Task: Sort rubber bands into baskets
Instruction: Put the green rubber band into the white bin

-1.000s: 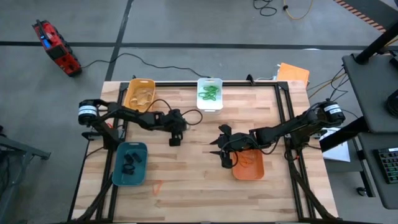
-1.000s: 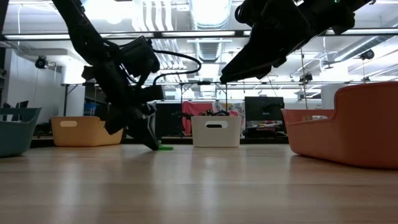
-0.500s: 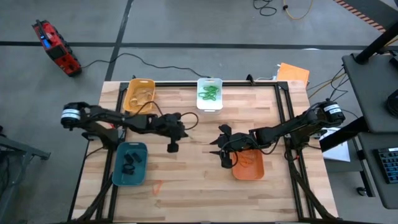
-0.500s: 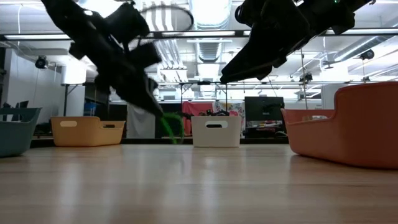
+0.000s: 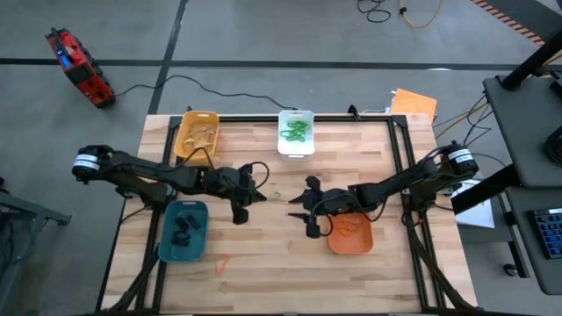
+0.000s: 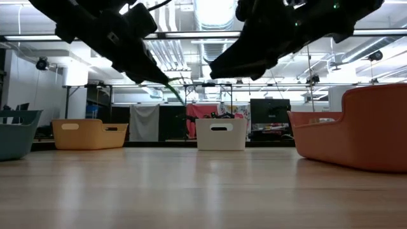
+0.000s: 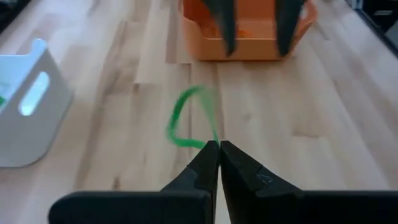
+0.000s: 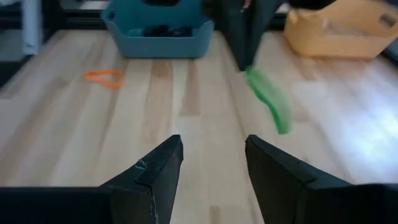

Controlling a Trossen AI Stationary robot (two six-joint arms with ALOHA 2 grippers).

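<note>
My left gripper (image 7: 219,146) is shut on a green rubber band (image 7: 186,118) above the table's middle (image 5: 262,190). The band also shows in the low view (image 6: 173,90) and the right wrist view (image 8: 267,99). My right gripper (image 8: 213,146) is open and empty, a little to the band's right, beside the orange basket (image 5: 351,233). The white basket (image 5: 296,133) holds green bands. The teal basket (image 5: 184,230) holds black ones. The yellow basket (image 5: 197,133) stands at the far left. An orange band (image 8: 104,76) lies on the table. My left gripper pinches the green band between its two fingertips at one spot on the loop (image 7: 211,138). The fingers slant down toward the table's right. The rest of the loop hangs slack past the fingertips, lifted clear of the table.
The orange band (image 5: 223,262) lies near the table's front edge, right of the teal basket. The two grippers face each other over the bare wood in the table's middle. A dark frame rail (image 5: 290,117) runs along the far edge.
My left gripper has risen from the table top, still shut on the green band, which has come up off the wood and now hangs clear. My right gripper has shifted a little toward the table's left, still open.
</note>
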